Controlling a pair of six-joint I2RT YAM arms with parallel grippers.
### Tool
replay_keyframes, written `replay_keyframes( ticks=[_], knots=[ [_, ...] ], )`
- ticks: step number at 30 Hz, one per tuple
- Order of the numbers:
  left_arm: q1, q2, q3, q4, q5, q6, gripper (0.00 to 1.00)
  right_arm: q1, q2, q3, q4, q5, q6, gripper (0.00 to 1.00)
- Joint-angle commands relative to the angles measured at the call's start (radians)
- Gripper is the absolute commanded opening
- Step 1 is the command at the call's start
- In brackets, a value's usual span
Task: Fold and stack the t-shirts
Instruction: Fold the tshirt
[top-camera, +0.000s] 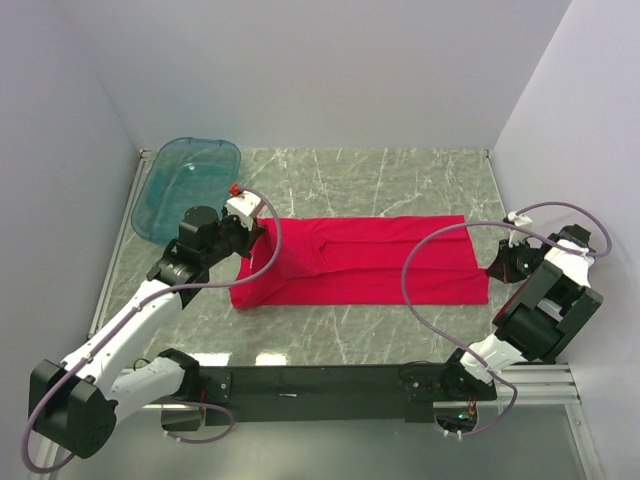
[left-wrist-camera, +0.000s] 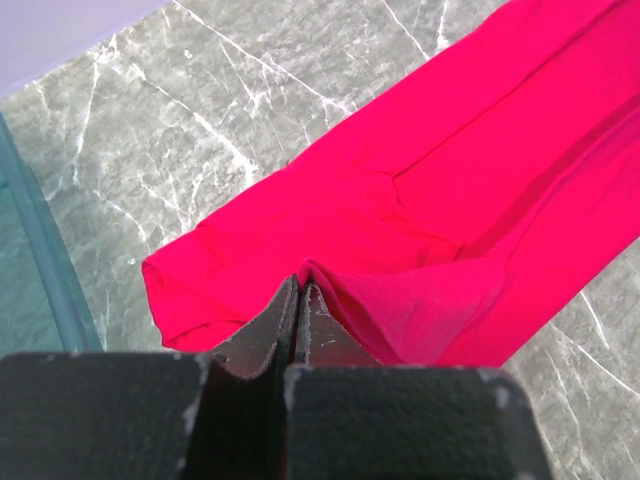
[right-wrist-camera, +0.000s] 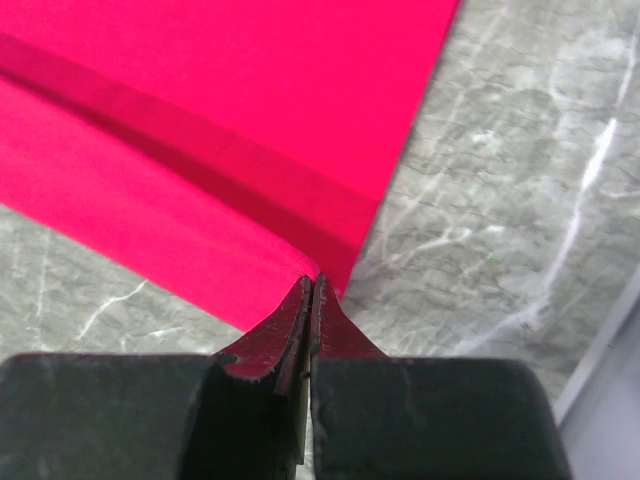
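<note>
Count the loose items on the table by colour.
Red t-shirt: 1
Teal tub: 1
Total: 2

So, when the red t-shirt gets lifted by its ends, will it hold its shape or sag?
Probably floppy: the t-shirt tents and creases where the left gripper pinches it, so its middle should sag. Likely light: it lies thin and flat. It might slip from the right gripper, which seems to hold only a corner.
</note>
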Motion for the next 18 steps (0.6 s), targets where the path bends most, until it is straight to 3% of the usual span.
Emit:
replay_keyframes(
  ticks=[1,18],
  knots=[
    [0.010,0.023,0.058,0.056,0.029,0.025,0.00,0.000,0.011,0.001,0.054,0.044,0.038,0.00],
    [0.035,0.112,0.084,0.097,0.055,0.015,0.00,0.002,0.046,0.003,0.083,0.070,0.069,0.00]
  ],
)
